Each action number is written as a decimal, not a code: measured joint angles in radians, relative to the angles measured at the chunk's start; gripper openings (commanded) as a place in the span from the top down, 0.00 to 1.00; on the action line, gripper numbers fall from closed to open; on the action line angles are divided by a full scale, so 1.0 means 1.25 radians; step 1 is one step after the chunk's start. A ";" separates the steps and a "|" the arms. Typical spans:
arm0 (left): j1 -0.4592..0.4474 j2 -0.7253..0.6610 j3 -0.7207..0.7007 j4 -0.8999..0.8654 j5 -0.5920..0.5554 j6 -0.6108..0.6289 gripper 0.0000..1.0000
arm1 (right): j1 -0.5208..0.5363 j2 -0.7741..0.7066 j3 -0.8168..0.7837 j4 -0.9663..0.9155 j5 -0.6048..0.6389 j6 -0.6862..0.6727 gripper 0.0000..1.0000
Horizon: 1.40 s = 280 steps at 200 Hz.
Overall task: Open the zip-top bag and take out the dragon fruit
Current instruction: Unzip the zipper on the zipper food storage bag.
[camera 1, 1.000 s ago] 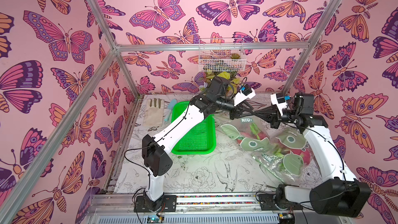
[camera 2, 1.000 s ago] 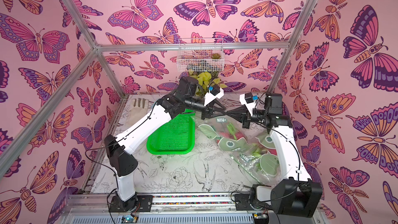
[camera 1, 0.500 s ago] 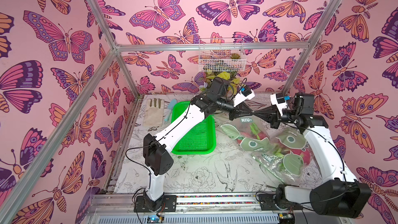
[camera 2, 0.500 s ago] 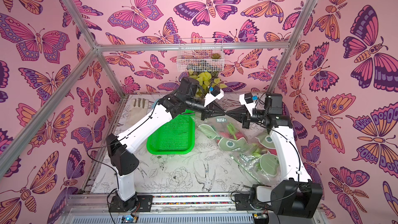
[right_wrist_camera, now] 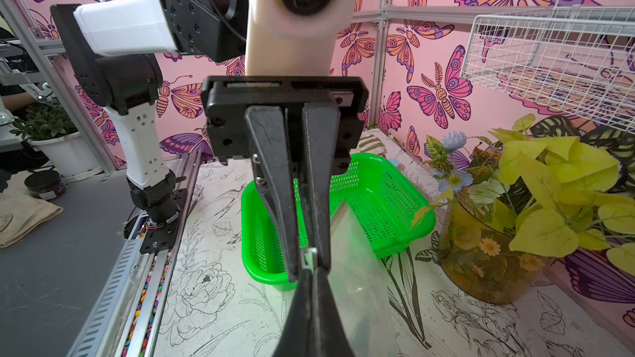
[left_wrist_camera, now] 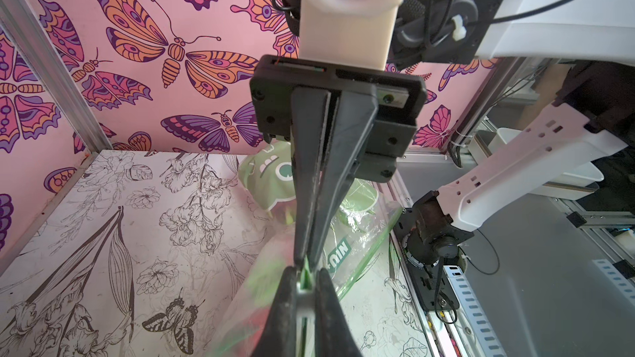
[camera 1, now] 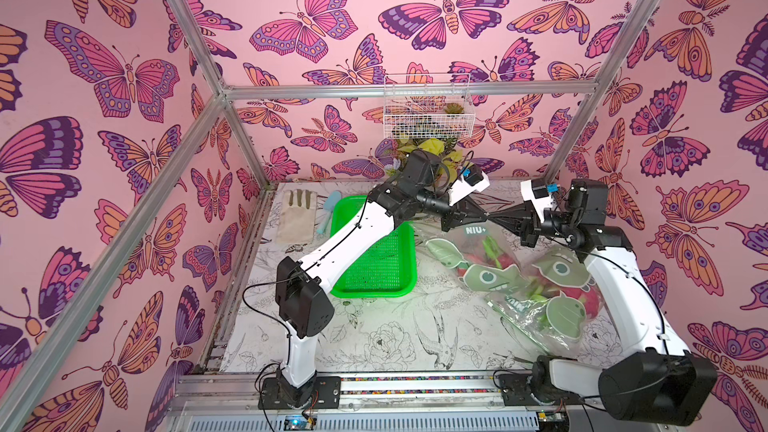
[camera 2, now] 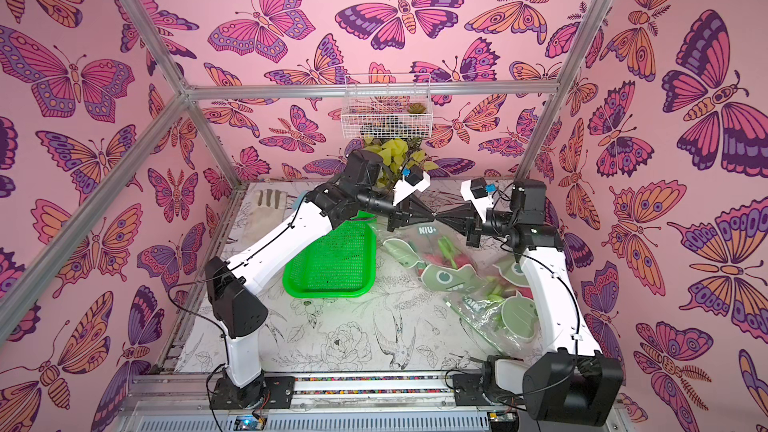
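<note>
where the left tool (camera 1: 482, 215) and the right tool (camera 1: 496, 217) meet tip to tip over the far middle of the tabletop (camera 1: 374, 338), each is pinched narrow on the green zip edge of the zip-top bag (camera 1: 484, 280). the bag's top is lifted there, and the rest of it sprawls across the right side of the tabletop with the dragon fruit (camera 1: 473, 259) inside. a green basket (camera 1: 374, 259) sits just left of the bag.

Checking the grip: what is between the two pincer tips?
Only the bag's green edge, pinched by the left pincer and right pincer; left wrist view.
</note>
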 measured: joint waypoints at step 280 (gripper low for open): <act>0.017 -0.014 -0.083 0.034 0.029 0.021 1.00 | -0.005 -0.005 -0.013 0.012 -0.004 0.014 0.88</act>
